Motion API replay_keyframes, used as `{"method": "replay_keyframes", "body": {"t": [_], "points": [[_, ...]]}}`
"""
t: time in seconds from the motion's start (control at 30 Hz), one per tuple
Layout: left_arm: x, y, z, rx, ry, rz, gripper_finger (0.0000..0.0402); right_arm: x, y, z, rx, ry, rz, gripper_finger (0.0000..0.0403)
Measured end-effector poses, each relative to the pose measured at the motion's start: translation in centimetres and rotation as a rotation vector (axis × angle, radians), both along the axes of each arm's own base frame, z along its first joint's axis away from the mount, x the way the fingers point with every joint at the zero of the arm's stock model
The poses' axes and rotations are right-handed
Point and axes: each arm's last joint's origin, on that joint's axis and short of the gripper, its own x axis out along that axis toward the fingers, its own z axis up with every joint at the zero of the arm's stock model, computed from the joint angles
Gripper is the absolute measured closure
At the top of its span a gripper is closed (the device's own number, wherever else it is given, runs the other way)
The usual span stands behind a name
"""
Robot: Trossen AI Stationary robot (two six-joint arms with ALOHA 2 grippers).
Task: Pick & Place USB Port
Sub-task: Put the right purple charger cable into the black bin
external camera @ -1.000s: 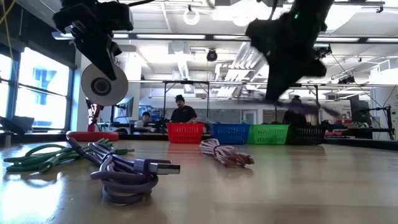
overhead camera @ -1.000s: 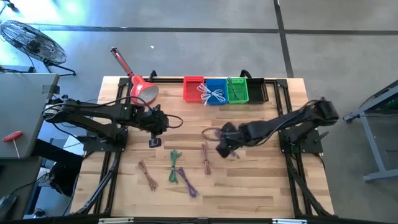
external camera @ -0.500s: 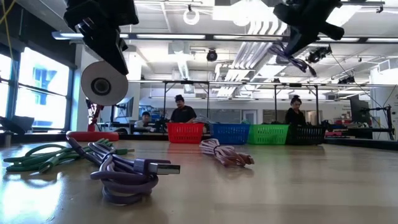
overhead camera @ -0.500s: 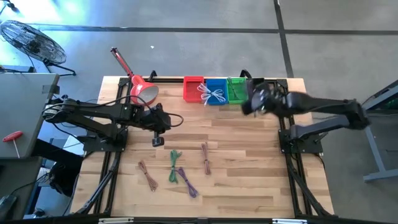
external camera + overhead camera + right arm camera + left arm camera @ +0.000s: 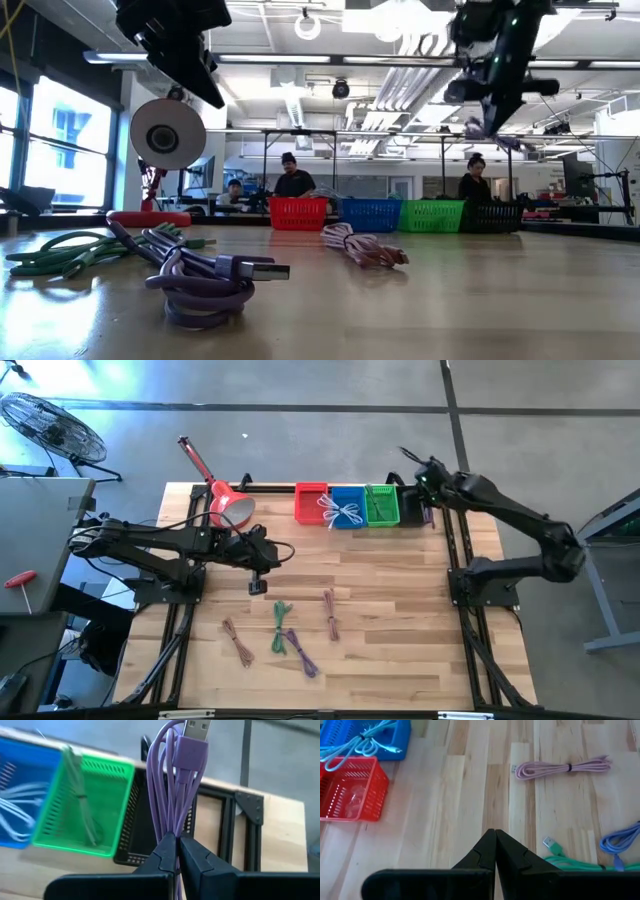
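Above the black basket point(image 5: 150, 825), your right gripper point(image 5: 176, 851) is clamped on a purple cable point(image 5: 175, 785), light and floppy, so pinch the bundled loops.

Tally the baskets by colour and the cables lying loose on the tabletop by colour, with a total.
Red basket: 1
Blue basket: 1
Green basket: 1
Black basket: 1
Green cable: 1
Purple cable: 1
Pink cables: 2
Total: 8
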Motion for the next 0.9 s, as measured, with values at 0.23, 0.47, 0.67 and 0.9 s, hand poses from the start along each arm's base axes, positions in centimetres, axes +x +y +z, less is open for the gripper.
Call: {"method": "replay_keyframes", "body": {"t": [0.23,0.47,0.67,0.9], "points": [[0.0,0.0,0.0,0.002,0.001,0.002,0.0401,1.9,-3.8,-4.0,0.118,0.098,0.032,0.0402],[0.0,0.0,-0.1,0.002,0.007,0.002,0.0401,3.6,-6.7,-7.7,0.164,0.121,0.059,0.0402],[0.0,0.0,-0.1,0.004,0.007,0.001,0.0401,3.6,-8.1,-9.3,0.181,0.149,0.043,0.0402],[0.0,0.0,-0.1,0.022,0.011,-0.015,0.0401,3.6,-8.2,-9.9,0.255,0.094,0.047,0.0401]]}}
